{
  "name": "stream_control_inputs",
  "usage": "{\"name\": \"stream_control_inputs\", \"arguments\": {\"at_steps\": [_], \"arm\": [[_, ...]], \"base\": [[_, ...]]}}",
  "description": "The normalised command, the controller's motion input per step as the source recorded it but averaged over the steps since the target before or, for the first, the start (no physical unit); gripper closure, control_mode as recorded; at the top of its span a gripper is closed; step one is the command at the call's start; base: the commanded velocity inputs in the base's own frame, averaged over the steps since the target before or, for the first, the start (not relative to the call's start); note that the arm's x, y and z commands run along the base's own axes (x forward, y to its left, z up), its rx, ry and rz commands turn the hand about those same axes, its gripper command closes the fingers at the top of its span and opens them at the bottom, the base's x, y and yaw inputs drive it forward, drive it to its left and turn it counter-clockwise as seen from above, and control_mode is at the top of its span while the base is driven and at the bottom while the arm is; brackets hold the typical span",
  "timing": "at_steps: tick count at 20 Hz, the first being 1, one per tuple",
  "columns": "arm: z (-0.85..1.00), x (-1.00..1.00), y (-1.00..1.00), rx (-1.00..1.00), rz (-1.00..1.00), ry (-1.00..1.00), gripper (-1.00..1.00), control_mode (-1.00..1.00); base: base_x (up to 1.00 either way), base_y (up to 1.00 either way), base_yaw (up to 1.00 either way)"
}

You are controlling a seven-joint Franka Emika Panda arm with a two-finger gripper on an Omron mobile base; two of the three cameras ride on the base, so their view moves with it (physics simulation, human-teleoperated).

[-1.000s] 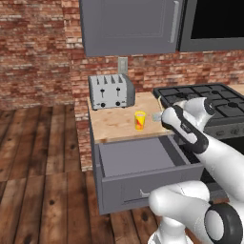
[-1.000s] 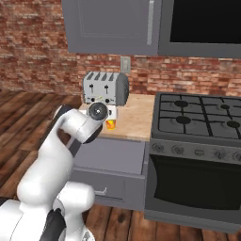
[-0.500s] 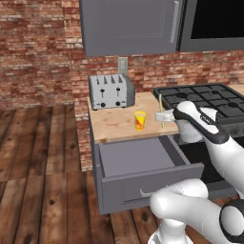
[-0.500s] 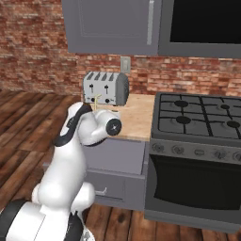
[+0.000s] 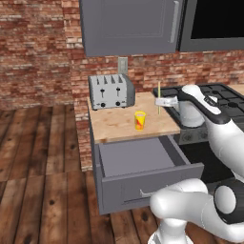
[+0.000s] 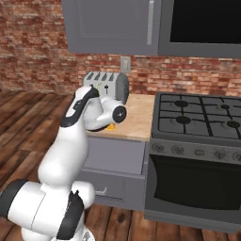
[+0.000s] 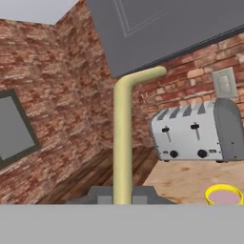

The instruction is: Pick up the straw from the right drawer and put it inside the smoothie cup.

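Brick-walled kitchen counter (image 5: 114, 125), arm bent sideways, gripper (image 5: 161, 102) clamping upright straw (image 5: 159, 97) beside smoothie cup (image 5: 139, 120)

Pale yellow straw (image 5: 159, 97) upright above counter, right of yellow smoothie cup (image 5: 139, 120); right drawer (image 5: 143, 164) open.

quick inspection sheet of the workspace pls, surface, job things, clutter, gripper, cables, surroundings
surface: wooden counter holding a toaster and a cup
job's things: straw upright in the gripper, right of the yellow cup; drawer open, nothing seen inside
clutter: toaster at the back of the counter
grippers: gripper shut on the straw, above the counter
cables: nothing seen
surroundings: brick wall, grey cabinet, stove, wood floor, wall outlet
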Motion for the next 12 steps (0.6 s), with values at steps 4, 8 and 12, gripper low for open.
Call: {"name": "stream_control_inputs", "arguments": {"at_steps": [4,8,12], "arm": [[0.03,0.16,0.0,0.04,0.02,0.01,1.0,-1.0],[-0.03,0.1,0.0,0.01,0.02,-0.03,1.0,-1.0],[-0.12,0.15,0.0,0.01,0.02,-0.06,1.0,-1.0]], "base": [[0.0,0.0,0.0],[0.0,0.0,0.0],[0.0,0.0,0.0]]}}
